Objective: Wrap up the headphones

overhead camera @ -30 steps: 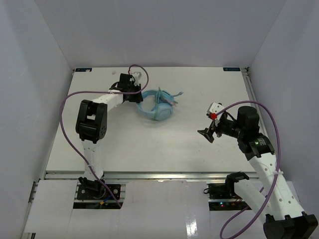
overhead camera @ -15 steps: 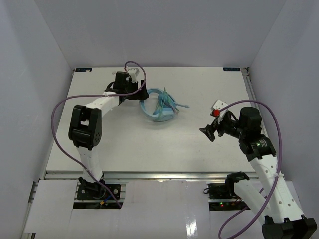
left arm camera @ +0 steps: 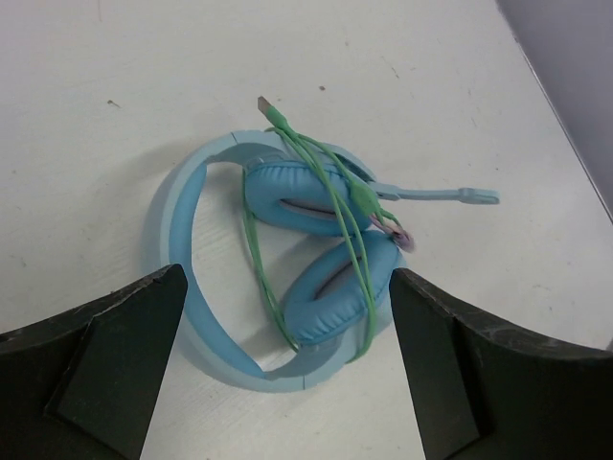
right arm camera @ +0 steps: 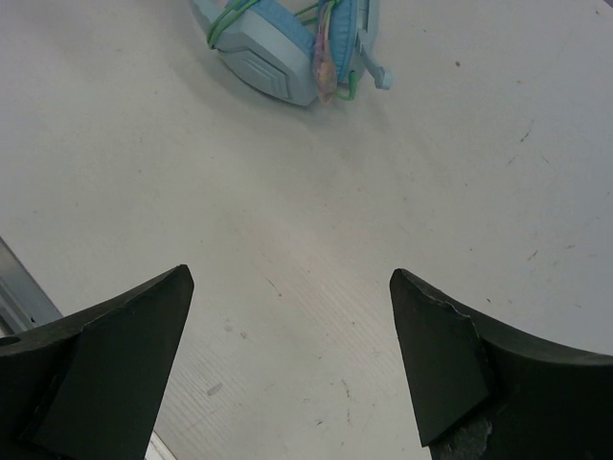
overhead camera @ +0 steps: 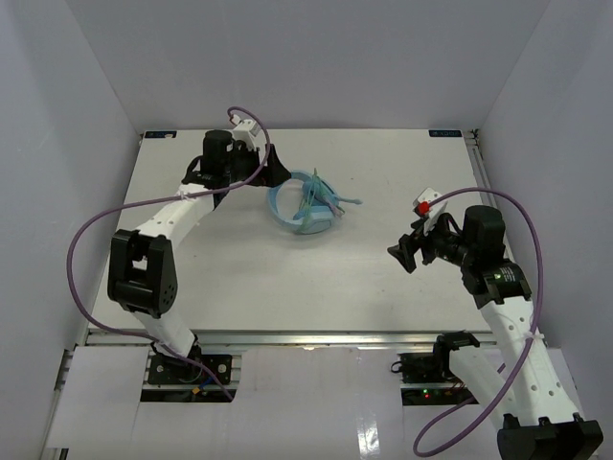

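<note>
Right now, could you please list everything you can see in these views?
headphones: one, light blue, far-centre of the table
cable: one, pale green, looped over the ear cups
microphone boom: one, light blue, sticking out from the headphones
table: one, white
enclosure walls: three, pale grey, left, back, right
arm cables: two, purple, one per arm
left gripper: one, black, open, by the headphones
right gripper: one, black, open, over bare table
</note>
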Robot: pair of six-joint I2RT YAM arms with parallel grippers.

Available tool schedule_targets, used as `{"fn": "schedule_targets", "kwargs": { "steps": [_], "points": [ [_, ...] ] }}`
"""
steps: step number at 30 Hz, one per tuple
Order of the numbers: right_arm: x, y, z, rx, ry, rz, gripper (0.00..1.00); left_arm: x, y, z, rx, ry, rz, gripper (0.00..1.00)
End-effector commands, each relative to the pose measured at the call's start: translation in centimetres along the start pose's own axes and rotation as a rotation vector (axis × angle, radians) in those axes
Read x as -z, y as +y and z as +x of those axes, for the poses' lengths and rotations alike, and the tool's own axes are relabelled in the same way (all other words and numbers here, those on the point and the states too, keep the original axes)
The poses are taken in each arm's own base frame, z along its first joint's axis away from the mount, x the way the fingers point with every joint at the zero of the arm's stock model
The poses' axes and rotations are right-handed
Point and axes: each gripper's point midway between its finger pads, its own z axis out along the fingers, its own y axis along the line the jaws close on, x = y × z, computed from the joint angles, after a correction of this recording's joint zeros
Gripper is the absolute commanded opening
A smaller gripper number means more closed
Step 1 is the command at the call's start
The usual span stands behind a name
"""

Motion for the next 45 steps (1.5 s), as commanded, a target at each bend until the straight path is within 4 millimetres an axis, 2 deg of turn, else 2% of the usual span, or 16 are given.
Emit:
{"fn": "schedule_targets", "kwargs": {
  "steps": [1,4,6,7,9,10,13,17,21,26,45],
  "points": [
    [0.8,-1.6,-1.2,-0.067,-0.008,0.096,0.9,5.0,-4.9,-3.8,-0.055,-0.118,0.116,0.98],
    [1.1,-2.4,-1.2,-0.087,-0.006,0.144,0.9,8.5,-6.7,-3.9,-0.069,-0.174,0.125,0.98],
    [1.3,-2.8,-1.2,-0.097,-0.006,0.17,0.9,11.9,-8.8,-4.6,-0.098,-0.243,0.151,0.98],
    [1.4,-2.9,-1.1,-0.101,-0.003,0.179,0.9,13.1,-9.5,-4.4,-0.106,-0.26,0.16,0.98],
    [1.6,-3.3,-1.1,-0.112,-0.003,0.202,0.9,14.8,-9.8,-2.6,-0.091,-0.266,0.152,0.98],
    [1.7,-3.5,-1.0,-0.122,-0.002,0.214,0.9,16.9,-11.0,-3.1,-0.118,-0.313,0.16,0.98],
    [1.9,-3.9,-1.0,-0.143,-0.009,0.247,0.9,20.2,-11.8,-2.1,-0.135,-0.371,0.128,0.98],
    [2.4,-4.7,-0.9,-0.201,-0.017,0.312,0.9,22.6,-12.1,-0.7,-0.13,-0.404,0.095,0.98],
    [2.8,-5.2,-0.7,-0.222,-0.017,0.354,0.9,23.4,-12.2,0.7,-0.115,-0.394,0.097,0.98],
    [3.2,-5.4,-0.8,-0.219,-0.022,0.374,0.9,23.3,-11.6,2.3,-0.1,-0.373,0.075,0.98],
    [3.4,-5.5,-1.0,-0.218,-0.031,0.378,0.9,23.0,-11.1,3.4,-0.095,-0.35,0.066,0.98]
  ]
}}
